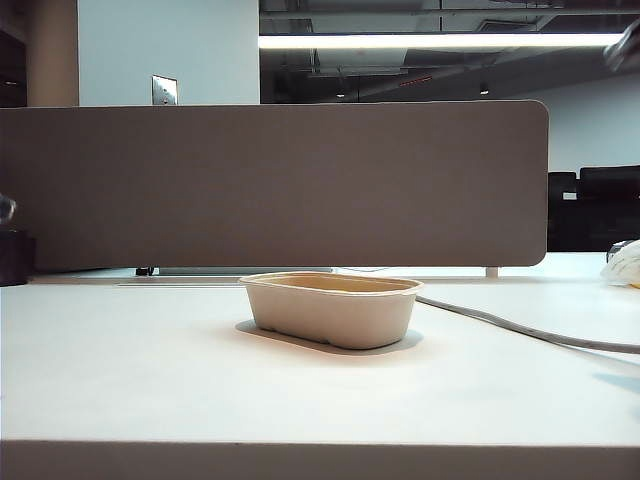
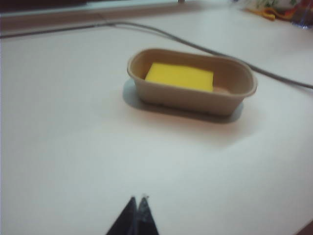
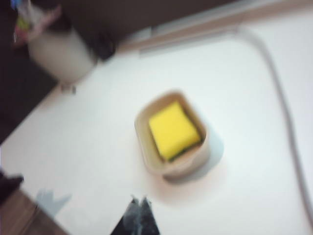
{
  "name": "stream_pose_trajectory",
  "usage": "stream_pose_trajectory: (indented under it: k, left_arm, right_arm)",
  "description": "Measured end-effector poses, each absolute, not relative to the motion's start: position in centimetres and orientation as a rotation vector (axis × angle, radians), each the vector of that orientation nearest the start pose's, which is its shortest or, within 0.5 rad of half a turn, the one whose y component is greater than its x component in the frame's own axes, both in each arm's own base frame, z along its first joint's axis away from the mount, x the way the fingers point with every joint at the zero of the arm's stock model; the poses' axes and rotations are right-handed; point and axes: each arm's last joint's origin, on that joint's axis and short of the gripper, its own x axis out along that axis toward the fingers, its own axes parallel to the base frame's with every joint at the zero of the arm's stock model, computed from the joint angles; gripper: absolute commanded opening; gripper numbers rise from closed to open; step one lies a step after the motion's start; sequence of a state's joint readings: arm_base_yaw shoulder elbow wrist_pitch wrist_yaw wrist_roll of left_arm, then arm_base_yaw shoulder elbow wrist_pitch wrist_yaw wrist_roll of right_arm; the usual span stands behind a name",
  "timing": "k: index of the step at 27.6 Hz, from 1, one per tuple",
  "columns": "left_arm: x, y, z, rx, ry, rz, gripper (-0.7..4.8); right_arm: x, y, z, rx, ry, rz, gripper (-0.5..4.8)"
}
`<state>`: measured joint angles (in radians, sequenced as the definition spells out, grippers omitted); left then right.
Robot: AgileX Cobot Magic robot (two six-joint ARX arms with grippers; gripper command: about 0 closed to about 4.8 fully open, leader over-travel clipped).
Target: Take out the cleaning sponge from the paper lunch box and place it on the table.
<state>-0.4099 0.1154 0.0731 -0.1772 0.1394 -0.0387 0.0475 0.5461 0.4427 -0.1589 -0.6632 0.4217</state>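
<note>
Your left claw (image 2: 137, 199) pressed together above surface (image 2: 73, 147), right claw (image 3: 138, 200) likewise, yellow cleaning sponge (image 3: 172, 129) inside paper lunch box (image 3: 146, 147), grey cable (image 1: 520, 328) beside.

One cleaning sponge (image 2: 179, 77), one paper lunch box (image 2: 191, 98), one cable (image 2: 205, 49), two end effectors

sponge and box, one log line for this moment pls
stage: approach | cleaning sponge: in paper lunch box | left gripper: shut, short of box | right gripper: shut, above table, off box
</note>
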Motion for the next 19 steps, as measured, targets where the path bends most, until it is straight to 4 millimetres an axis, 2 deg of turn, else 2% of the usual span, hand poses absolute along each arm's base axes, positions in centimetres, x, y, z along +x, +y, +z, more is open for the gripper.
stream_pose_trajectory:
  k: [2,6,8,11,15,17,18,19]
  left_arm:
    - [8.9,-4.3,16.6,-0.008,0.226,-0.543,-0.06]
    - [8.7,-4.2,18.0,-0.013,0.192,-0.544,-0.05]
    - [8.7,-4.2,18.7,-0.016,0.17,-0.545,-0.05]
    - [8.6,-4.2,18.9,-0.017,0.158,-0.545,-0.05]
    - [8.6,-4.2,18.9,-0.017,0.163,-0.545,-0.05]
    - [8.6,-4.2,18.9,-0.016,0.164,-0.546,-0.05]
    - [8.6,-4.2,18.9,-0.017,0.164,-0.546,-0.05]
    - [8.6,-4.2,18.8,-0.017,0.165,-0.545,-0.05]
  right_arm:
    - [14.7,2.8,25.4,0.463,0.468,0.677,0.08]
    - [18.2,4.8,26.7,0.351,0.528,0.782,0.83]
    - [20.7,6.7,27.2,0.271,0.576,0.835,1.23]
    - [23.6,9.8,26.9,0.174,0.675,0.889,1.5]
    - [27.4,14.0,25.9,0.033,0.791,0.901,1.57]
    - [28.9,15.9,25.3,-0.038,0.841,0.892,1.78]
    - [29.5,16.5,25.1,-0.064,0.86,0.879,1.92]
    - [30.6,17.5,24.8,-0.102,0.873,0.86,2.47]
